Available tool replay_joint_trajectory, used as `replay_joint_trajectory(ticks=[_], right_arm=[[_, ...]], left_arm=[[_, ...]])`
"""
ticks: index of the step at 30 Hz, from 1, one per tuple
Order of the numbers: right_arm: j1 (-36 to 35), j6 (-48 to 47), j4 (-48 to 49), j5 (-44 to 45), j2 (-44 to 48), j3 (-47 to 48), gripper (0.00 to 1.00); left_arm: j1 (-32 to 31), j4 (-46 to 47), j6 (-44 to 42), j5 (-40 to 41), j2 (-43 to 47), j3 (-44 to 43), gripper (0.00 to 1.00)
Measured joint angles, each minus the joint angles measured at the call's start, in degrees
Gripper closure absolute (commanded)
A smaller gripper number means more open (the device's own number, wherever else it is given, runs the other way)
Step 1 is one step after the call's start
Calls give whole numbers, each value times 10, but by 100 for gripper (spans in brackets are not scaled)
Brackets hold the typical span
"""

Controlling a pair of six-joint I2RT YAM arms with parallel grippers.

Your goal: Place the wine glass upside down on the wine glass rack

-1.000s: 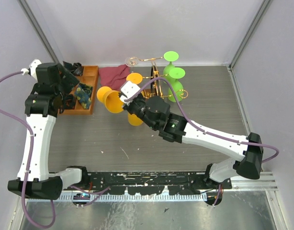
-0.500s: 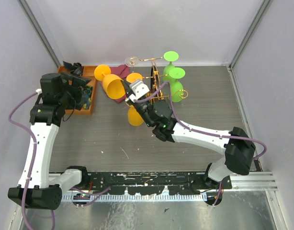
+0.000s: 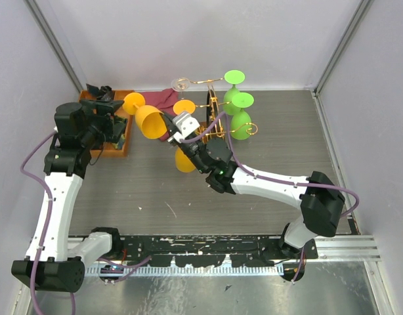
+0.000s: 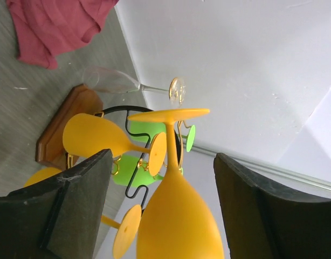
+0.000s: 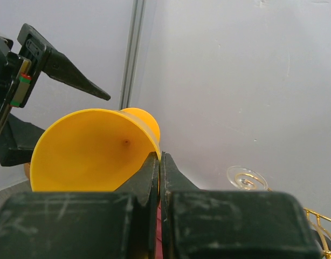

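My right gripper (image 3: 167, 129) is shut on the rim of an orange wine glass (image 3: 148, 121) and holds it tilted in the air left of the rack, foot toward the back left. In the right wrist view the jaws (image 5: 160, 156) pinch the rim of the glass (image 5: 90, 151). My left gripper (image 3: 116, 115) is open; in its wrist view (image 4: 163, 156) the bowl of the glass (image 4: 179, 216) sits between the fingers with gaps on both sides. The gold wire rack (image 3: 214, 113) on its wooden base (image 4: 63, 129) carries two other orange glasses (image 3: 185, 159), two green glasses (image 3: 241, 102) and a clear glass (image 3: 182, 83).
An orange tray (image 3: 126, 141) with small objects stands at the back left, under my left arm. A maroon cloth (image 3: 163, 98) lies between the tray and the rack. The back wall and side walls stand close around the table.
My right gripper has carried the orange glass a little toward the back, its foot still toward the back left. My left arm has swung right, bringing its open fingers around the glass.
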State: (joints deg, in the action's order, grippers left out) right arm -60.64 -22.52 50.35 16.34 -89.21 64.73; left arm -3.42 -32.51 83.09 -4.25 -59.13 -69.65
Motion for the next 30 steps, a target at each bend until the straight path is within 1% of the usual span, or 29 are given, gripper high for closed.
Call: replay_joint_trajectory(ticks=[4, 7, 13, 22, 30], right_arm=[[0, 4, -1, -8, -2, 0, 99], [0, 12, 0, -15, -2, 0, 99], [0, 28, 4, -24, -15, 9, 99], [0, 39, 10, -47, -33, 17, 99], [0, 47, 22, -51, -50, 33, 99]], left_arm=[[0, 26, 8, 0, 1, 13, 32], [0, 32, 8, 1, 1, 18, 38], [0, 48, 8, 0, 0, 18, 44], [-2, 69, 11, -5, -13, 23, 47], [-8, 83, 13, -14, -27, 23, 60]])
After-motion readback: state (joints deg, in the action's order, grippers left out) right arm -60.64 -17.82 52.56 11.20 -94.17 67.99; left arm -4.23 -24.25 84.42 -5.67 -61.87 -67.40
